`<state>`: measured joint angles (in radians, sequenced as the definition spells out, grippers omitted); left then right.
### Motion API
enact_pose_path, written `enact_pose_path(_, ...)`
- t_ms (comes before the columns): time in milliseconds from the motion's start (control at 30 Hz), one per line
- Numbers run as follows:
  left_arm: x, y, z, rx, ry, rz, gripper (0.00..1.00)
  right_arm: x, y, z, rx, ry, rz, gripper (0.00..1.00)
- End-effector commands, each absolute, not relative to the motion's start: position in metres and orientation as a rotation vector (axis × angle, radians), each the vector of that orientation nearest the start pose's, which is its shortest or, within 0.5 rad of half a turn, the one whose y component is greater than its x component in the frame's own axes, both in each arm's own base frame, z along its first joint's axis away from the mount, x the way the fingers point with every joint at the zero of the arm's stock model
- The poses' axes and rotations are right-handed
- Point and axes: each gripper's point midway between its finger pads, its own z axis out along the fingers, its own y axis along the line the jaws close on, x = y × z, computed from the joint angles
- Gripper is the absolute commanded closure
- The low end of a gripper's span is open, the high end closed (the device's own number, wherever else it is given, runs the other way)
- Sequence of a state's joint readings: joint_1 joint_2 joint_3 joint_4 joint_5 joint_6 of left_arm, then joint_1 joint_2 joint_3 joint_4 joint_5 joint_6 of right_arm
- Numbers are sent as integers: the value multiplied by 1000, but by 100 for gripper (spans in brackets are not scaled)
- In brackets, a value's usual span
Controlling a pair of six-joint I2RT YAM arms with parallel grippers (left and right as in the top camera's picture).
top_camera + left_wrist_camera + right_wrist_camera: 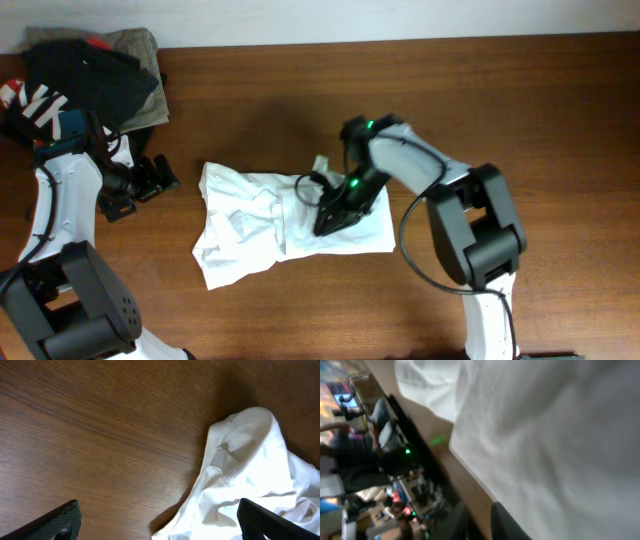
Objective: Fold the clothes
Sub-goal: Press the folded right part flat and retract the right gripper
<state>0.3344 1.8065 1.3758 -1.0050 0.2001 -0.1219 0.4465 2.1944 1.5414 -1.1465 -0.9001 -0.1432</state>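
The white garment (pixel 245 235) lay rumpled on the table (pixel 520 90), the right tool (pixel 335 213) moving above its right half, grip impossible to tell, seemingly seeking a fold edge, while the left tool (pixel 155 180) hovered wide open near its left edge.

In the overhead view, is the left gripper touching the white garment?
No, the left gripper sits over bare table to the left of the white garment, with wood showing between them.

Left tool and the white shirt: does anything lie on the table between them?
Nothing. Only a short stretch of bare wooden table separates the left tool from the white shirt, seen best in the overhead view.
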Motion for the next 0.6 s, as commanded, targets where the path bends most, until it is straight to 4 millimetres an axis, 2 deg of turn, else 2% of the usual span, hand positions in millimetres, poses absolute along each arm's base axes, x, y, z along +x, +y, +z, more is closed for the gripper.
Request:
enact_pose_path(0, 353, 88, 84, -650, 2896, -266, 1, 247, 293, 32, -566, 3125, 1571, 79)
enact_pose_path(67, 353, 88, 84, -651, 2895, -266, 1, 241, 291, 22, -560, 3134, 1566, 77)
enact_pose_path(133, 353, 88, 84, -650, 2895, -267, 1, 246, 285, 17, -551, 3153, 1494, 83)
enact_pose_path(167, 353, 88, 84, -650, 2895, -267, 1, 254, 282, 20, -536, 3149, 1472, 88)
enact_pose_path(267, 353, 88, 84, -651, 2896, -267, 1, 278, 268, 47, -485, 3143, 1404, 89)
enact_pose_path(367, 353, 88, 84, -650, 2896, -267, 1, 300, 235, 81, -478, 3169, 1092, 88)
enact_pose_path(433, 353, 88, 84, -651, 2896, -267, 1, 303, 208, 90, -422, 3215, 915, 85)
enact_pose_path(500, 353, 88, 84, -651, 2897, -267, 1, 301, 192, 86, -354, 3260, 886, 87)
enact_pose_path(567, 353, 88, 84, -651, 2897, -267, 1, 294, 181, 74, -299, 3297, 889, 94)
